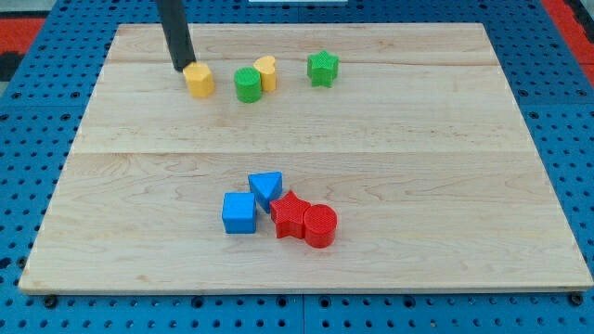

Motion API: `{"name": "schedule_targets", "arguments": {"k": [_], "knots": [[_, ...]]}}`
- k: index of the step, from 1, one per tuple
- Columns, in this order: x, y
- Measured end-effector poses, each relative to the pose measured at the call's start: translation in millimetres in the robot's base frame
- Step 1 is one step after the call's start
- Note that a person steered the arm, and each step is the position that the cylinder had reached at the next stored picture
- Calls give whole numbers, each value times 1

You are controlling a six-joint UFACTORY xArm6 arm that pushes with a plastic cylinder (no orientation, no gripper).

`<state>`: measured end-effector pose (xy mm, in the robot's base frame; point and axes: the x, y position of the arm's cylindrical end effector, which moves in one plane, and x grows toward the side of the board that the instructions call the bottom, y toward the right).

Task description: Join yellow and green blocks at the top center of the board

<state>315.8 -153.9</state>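
My tip (pixel 182 68) is at the upper left of the board, touching the left side of a yellow hexagon block (pixel 199 80). To its right stands a green cylinder (pixel 248 84), touching a yellow block with a rounded top (pixel 266 72) just behind it. A green star block (pixel 322 68) sits alone further right, near the top centre. The yellow hexagon is a short gap away from the green cylinder.
A blue cube (pixel 239 212), a blue triangle (pixel 266 188), a red star (pixel 291 215) and a red cylinder (pixel 319 225) cluster in the lower middle of the wooden board (pixel 445 186). Blue pegboard surrounds the board.
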Motion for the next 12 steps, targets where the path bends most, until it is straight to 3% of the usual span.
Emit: {"name": "schedule_targets", "arguments": {"k": [1,2,3,4,5,6,7,8,9,10,11,12], "knots": [[43,53],[59,81],[70,11],[116,42],[132,80],[123,148],[105,153],[178,168],[138,88],[91,66],[105,40],[92,62]]}}
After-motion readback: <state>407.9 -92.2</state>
